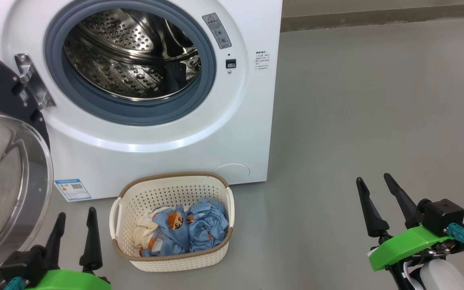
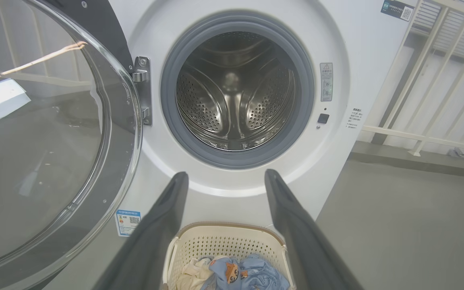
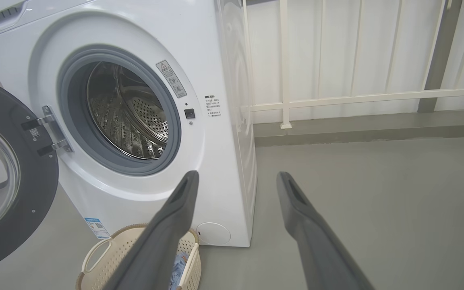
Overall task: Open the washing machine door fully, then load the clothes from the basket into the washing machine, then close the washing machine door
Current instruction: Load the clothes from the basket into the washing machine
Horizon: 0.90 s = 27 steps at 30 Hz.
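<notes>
**Door wide, basket full, both claws empty**

Nearest to me are the two claws, well above the floor (image 1: pixel 357 100); the left gripper (image 1: pixel 76 212) hangs just left of the basket with its dark fingers spread and nothing between them; the right gripper (image 1: pixel 373 177) stands well off to the right over bare floor, likewise released and empty. Neither touches anything; I take it they are poised for the loading step rather than in the middle of a grab.

Between them, closer to the left claw, sits the basket (image 1: pixel 167 177); it is on the floor just in front of the washing machine (image 1: pixel 167 149), below the opening, presumably so each lift is short. The clothes (image 1: pixel 191 227) lie bunched in its bottom, blue printed pieces over a cream one at the left end; none is out yet.

The washing machine door (image 1: pixel 10 181) is swung out to the left on its metal hinge (image 1: pixel 30 80), its glass dome facing the room; it stands right beside the left claw, so that arm has little room to swing outward. To my eye it is as good as fully open.

Behind, the grey seal (image 1: pixel 135 114) rings the steel drum (image 1: pixel 131 52), which looks empty; so the first step seems done, and loading and closing remain.
</notes>
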Tool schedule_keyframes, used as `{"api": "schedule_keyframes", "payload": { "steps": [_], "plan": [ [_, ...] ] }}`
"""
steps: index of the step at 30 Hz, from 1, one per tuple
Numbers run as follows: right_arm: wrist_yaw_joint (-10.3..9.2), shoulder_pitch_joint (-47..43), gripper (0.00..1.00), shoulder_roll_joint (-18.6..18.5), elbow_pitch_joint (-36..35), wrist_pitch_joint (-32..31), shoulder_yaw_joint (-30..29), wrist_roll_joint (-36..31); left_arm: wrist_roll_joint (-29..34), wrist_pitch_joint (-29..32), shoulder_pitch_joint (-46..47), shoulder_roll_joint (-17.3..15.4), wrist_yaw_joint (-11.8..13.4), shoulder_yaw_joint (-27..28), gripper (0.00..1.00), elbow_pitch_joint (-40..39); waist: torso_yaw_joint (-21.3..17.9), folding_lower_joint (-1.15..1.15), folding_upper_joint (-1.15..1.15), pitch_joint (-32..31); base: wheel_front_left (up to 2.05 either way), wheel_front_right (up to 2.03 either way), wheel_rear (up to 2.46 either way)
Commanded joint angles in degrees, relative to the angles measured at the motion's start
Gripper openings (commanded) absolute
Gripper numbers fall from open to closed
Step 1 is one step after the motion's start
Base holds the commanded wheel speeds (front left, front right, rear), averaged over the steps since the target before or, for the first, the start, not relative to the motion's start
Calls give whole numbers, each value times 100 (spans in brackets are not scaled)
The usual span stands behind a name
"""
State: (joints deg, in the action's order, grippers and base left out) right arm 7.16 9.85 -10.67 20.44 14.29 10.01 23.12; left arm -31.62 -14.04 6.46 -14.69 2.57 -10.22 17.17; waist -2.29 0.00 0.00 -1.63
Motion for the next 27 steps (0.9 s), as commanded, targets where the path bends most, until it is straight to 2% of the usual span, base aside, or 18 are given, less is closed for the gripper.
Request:
{"api": "schedule_keyframes", "payload": {
  "steps": [1, 7, 19, 27],
  "plan": [
    [33, 136, 100, -67, -131, 71, 118, -43, 6, 13, 132, -169, 3, 184, 100, -140, 2, 0, 0, -1, 49, -49, 0],
    [33, 130, 100, -70, -135, 71, 135, -40, -5, 11, 132, -187, 7, 169, 100, -167, 14, 0, 0, 3, 97, -97, 0],
    [33, 122, 100, -54, -139, 71, 130, -31, -16, 8, 136, -211, 70, 151, 100, -195, 41, 0, 0, 20, 155, -155, 0],
    [33, 117, 100, -43, -147, 71, 113, -30, -52, 1, 141, -223, 53, 133, 100, -209, 63, 0, 0, 33, 62, -62, 0]
  ]
}}
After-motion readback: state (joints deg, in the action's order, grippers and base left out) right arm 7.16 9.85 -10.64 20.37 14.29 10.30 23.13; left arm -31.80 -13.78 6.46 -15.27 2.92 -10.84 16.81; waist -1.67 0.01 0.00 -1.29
